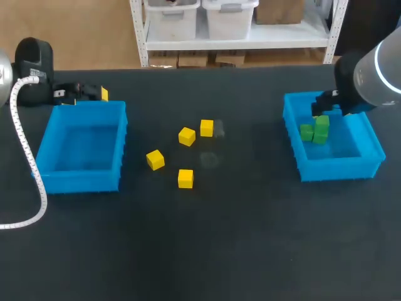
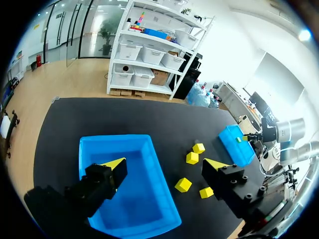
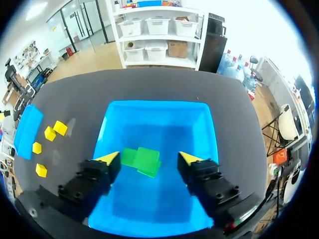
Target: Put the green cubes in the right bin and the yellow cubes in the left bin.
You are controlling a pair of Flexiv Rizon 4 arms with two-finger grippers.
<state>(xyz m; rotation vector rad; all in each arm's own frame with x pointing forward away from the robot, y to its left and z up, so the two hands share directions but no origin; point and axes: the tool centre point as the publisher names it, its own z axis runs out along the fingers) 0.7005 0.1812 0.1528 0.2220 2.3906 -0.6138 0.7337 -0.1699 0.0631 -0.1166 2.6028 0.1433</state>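
Yellow-tipped right fingers (image 3: 110, 158) wide above right bin (image 3: 154, 103)'s green cubes (image 3: 142, 160); left fingers (image 2: 115, 163) wide beside left bin (image 2: 114, 137).

The head view looks down from high behind the robot, taking in the whole surface (image 1: 200, 251). The left wrist view sits low over the left bin (image 2: 114, 138) at the surface's left edge, facing across to the right bin (image 2: 235, 145) — small and far. The right wrist view looks steeply down into that bin from close above. All three share the yellow cubes (image 1: 187, 136).
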